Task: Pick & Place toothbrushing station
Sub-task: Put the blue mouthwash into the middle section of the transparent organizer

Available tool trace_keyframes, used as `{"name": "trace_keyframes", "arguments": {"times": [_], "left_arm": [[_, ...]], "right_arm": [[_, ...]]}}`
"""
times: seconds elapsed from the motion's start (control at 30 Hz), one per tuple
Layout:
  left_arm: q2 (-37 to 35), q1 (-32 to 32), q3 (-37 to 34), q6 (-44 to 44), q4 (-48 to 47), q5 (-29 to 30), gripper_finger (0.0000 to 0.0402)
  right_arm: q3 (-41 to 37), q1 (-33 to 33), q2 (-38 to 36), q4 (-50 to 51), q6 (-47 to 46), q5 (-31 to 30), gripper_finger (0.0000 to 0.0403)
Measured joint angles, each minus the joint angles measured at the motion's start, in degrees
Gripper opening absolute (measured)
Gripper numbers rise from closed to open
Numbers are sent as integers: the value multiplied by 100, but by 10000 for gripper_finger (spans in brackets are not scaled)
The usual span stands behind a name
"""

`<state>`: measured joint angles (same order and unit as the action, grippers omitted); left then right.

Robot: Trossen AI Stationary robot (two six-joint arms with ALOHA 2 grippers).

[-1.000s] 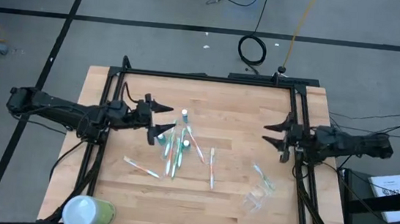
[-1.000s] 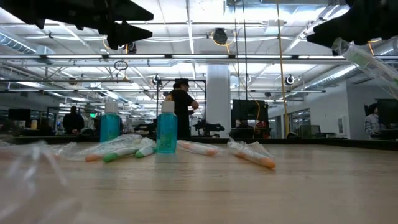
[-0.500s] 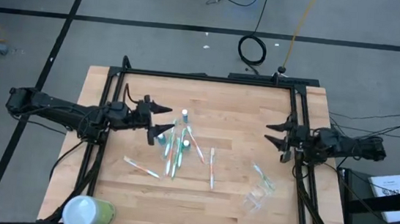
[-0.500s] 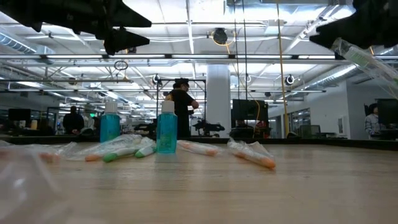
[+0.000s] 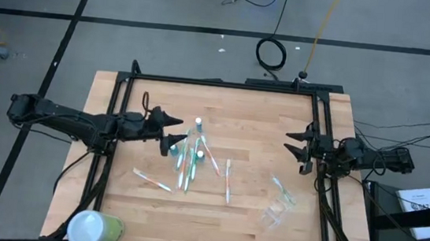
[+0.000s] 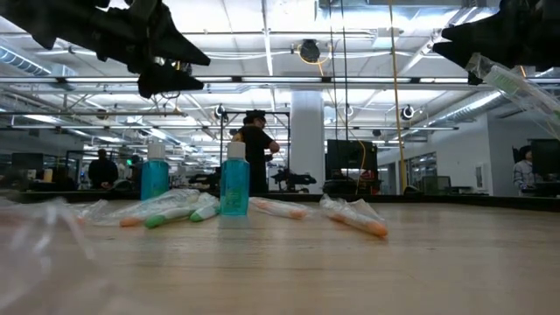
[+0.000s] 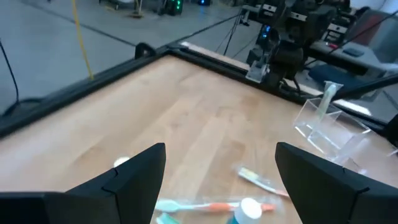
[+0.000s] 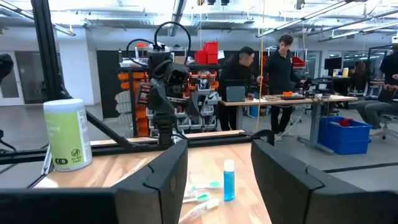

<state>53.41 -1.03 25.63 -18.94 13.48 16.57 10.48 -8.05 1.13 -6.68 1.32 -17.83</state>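
Near the worktop's middle lie the toothbrushes (image 5: 189,168) with 3 teal tubes (image 5: 198,124) upright among them; the clear holder (image 5: 276,213) sits toward the right edge. Just beside them hovers the left gripper (image 5: 172,131), open, empty. At the right edge, the right gripper (image 5: 302,145) is open, empty.

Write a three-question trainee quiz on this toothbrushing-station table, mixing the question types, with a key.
1. True or false: the left gripper is shut on a toothbrush.
2. Which thing stands at the table's near-left corner in the high view?
A. the clear plastic holder
B. the yellow-green container
C. a teal tube
3. Fill in: the right gripper waits with its fingers ____ at the table's right edge.

Key: 1 false, it is open above the table beside the toothbrushes. 2 B. 3 open.
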Motion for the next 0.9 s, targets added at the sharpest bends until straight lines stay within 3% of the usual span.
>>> {"name": "trace_keyframes", "arguments": {"times": [0.17,0.4,0.73,0.9], "left_arm": [[91,191,26,-830,-496,248,310],[856,556,548,-1647,-2209,446,310],[2136,814,1110,-1765,-2424,107,310],[2550,814,1115,-2207,-2448,279,310]], "right_arm": [[0,0,2,8,0,-1,169],[0,0,2,43,31,-5,169],[0,0,2,109,-48,-6,169],[0,0,2,127,-20,-7,169]]}}
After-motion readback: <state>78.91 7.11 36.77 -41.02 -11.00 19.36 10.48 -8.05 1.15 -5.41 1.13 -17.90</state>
